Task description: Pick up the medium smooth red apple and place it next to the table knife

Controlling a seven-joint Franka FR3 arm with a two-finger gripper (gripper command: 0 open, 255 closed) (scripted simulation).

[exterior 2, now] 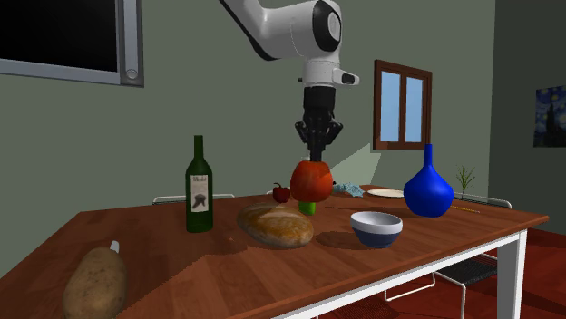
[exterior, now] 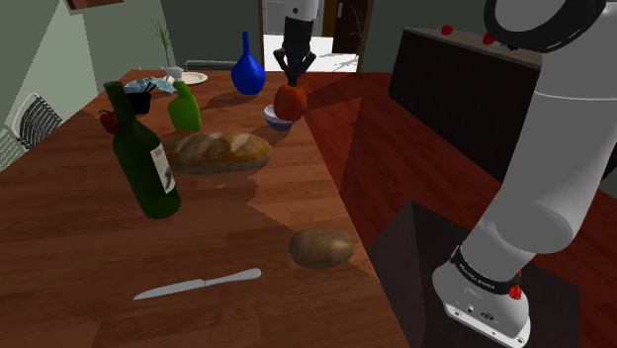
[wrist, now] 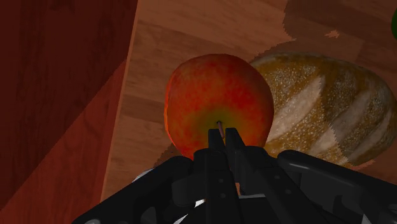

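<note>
A red apple (exterior: 289, 100) (exterior 2: 311, 180) with a yellow-green patch at its top hangs in the air above the far part of the wooden table (exterior: 69, 247). My gripper (exterior: 295, 77) (exterior 2: 317, 152) (wrist: 222, 137) comes down on it from above, its fingers shut on the stem. In the wrist view the apple (wrist: 216, 95) hangs over the tabletop beside the bread loaf (wrist: 331, 108). The table knife (exterior: 198, 284) lies flat near the front edge, far from the apple; a bit of it (exterior 2: 115, 246) shows behind the potato.
Under the apple sit a white-and-blue bowl (exterior: 280, 119) (exterior 2: 375, 228) and the loaf (exterior: 216, 151). A green wine bottle (exterior: 143, 153), a small red apple (exterior: 108, 121), a green object (exterior: 184, 107), a blue vase (exterior: 247, 69) and a plate (exterior: 190, 77) stand around. A potato (exterior: 321, 247) lies right of the knife.
</note>
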